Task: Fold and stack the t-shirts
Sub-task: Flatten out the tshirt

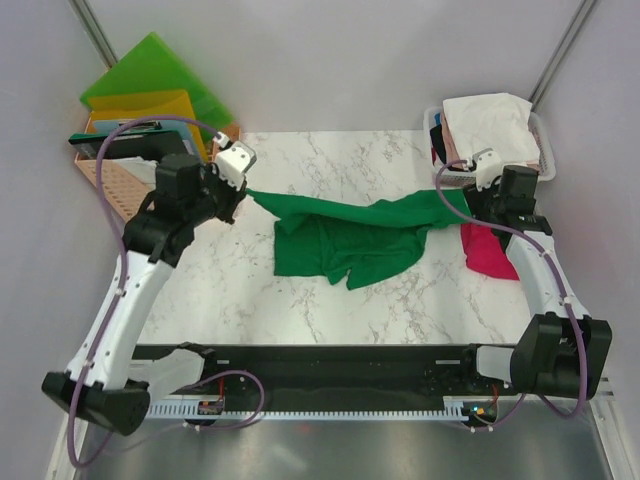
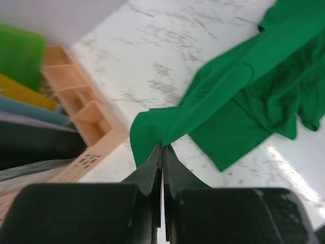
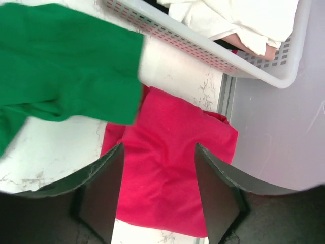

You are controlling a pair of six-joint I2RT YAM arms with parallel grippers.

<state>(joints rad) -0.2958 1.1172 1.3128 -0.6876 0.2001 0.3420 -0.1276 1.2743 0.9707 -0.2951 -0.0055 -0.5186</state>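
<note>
- Left gripper [image 2: 163, 148]: jaws pressed together, clamped on a bunched edge of the green t-shirt [image 1: 350, 240] at its left end.
- From that pinch, the cloth ran as a raised, taut band to the right across the marble table [image 1: 300, 310]. The body and sleeves hung below the band and lay rumpled on the tabletop at centre.
- Right gripper [image 3: 160, 175]: fingers [image 3: 104, 193] stood apart, nothing between them. It hung over the magenta-red t-shirt [image 3: 172, 152].
- The magenta-red t-shirt lay flat at the table's right edge, just in front of the white basket [image 3: 203, 46]. The right end of the green t-shirt overlapped its upper left corner.
- The white basket held a crumpled white t-shirt [image 1: 490, 120]. It sat at the far right corner.
- At the far left corner stood a peach crate [image 2: 86, 117] with green and yellow sheets [image 1: 150, 85] leaning in it.
</note>
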